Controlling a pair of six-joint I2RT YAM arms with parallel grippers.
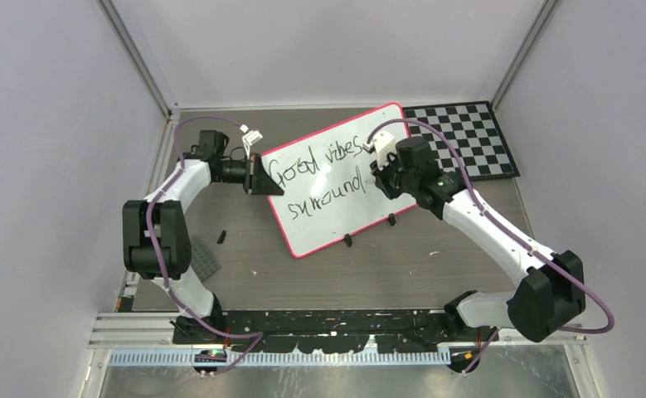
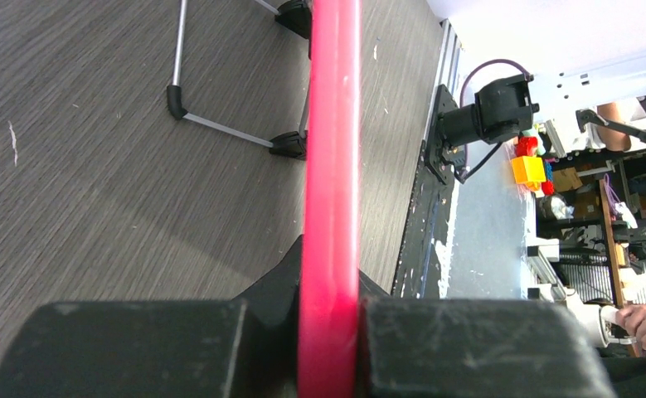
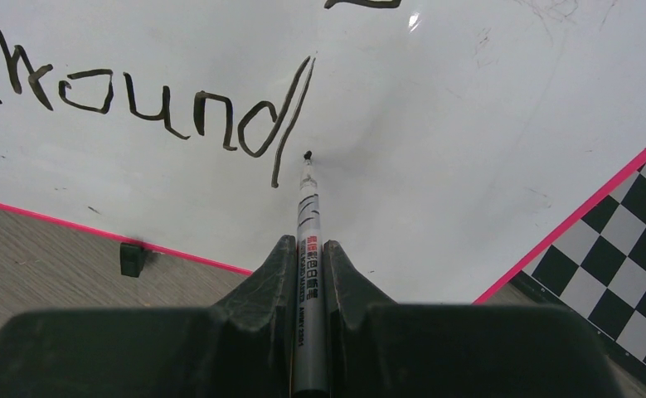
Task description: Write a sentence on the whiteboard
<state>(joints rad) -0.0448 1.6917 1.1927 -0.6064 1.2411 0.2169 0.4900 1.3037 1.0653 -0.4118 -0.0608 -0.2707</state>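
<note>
Steady the whiteboard (image 1: 336, 220), askew on the table (image 1: 402, 269) at mid-frame, with the left end effector (image 2: 329, 319) pinched shut on its red-pink rim (image 2: 332, 124). Guide the marker (image 3: 309, 220), gripped in the nearly closed right end effector (image 3: 308, 245), with light, even pressure; tip just right of the final "d" of the sentence (image 3: 162, 112), contact hard to judge. Counted: two end effectors, one marker, one whiteboard, two written lines, two visible clip feet (image 1: 348, 240), one checkerboard mat (image 1: 468, 137) at upper right

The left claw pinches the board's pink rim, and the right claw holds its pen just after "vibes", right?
Not quite. In the right wrist view, the pen in the right gripper points just after "surround", the lower word of the sentence, not "vibes".
</note>
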